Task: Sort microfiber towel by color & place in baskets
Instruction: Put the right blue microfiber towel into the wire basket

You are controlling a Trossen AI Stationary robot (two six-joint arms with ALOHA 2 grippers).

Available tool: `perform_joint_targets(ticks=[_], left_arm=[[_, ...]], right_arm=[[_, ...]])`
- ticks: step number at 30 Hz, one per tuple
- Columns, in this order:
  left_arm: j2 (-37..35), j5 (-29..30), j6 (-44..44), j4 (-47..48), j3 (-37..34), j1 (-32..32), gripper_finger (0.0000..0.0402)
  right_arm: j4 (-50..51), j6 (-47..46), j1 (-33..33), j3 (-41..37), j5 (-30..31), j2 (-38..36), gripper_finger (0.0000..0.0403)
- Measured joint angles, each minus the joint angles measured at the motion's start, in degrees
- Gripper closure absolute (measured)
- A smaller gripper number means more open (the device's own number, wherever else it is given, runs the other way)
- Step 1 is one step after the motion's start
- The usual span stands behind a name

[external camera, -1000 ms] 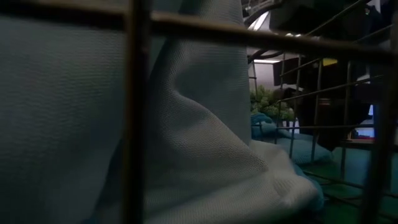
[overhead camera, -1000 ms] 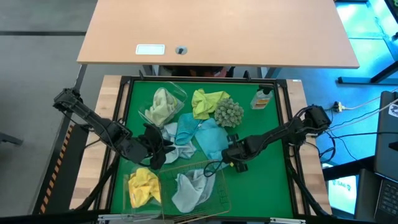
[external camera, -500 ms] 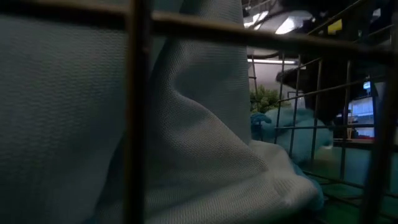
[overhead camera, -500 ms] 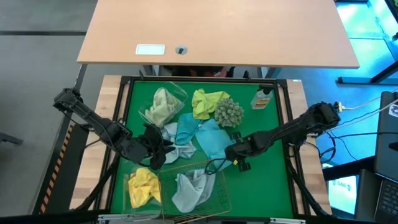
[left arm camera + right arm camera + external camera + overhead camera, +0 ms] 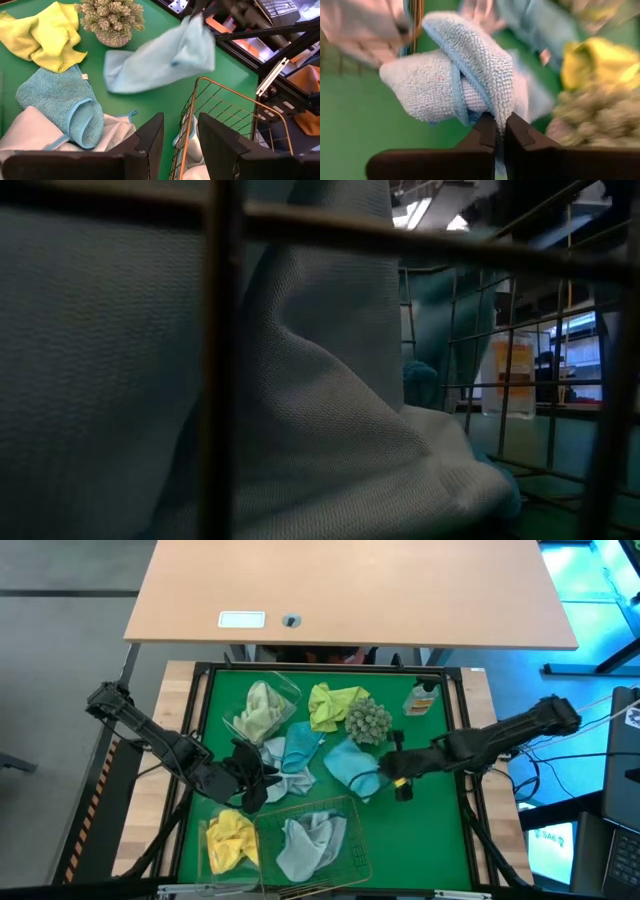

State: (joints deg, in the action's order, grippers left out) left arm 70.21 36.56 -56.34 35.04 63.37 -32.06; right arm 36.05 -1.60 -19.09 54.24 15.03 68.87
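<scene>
Light wooden desk (image 5: 350,590) beyond the green mat (image 5: 430,840), bearing a white label (image 5: 241,620); grey floor (image 5: 60,600) lies left of the desk.

A spiky grey-green ball (image 5: 367,721) sits on the green mat (image 5: 430,830) toward the far side. A small bottle with an orange label (image 5: 421,699) stands to its right, near the far right corner. Beyond the mat a tan desk (image 5: 350,590) carries a white card (image 5: 241,620).
</scene>
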Motion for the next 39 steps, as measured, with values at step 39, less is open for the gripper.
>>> perform_joint_targets(ticks=[39], left_arm=[[0.05,0.26,0.02,0.05,0.00,3.33,0.0287]], right_arm=[[-47.36,0.37,-0.04,0.13,-38.56,0.68,0.0392]])
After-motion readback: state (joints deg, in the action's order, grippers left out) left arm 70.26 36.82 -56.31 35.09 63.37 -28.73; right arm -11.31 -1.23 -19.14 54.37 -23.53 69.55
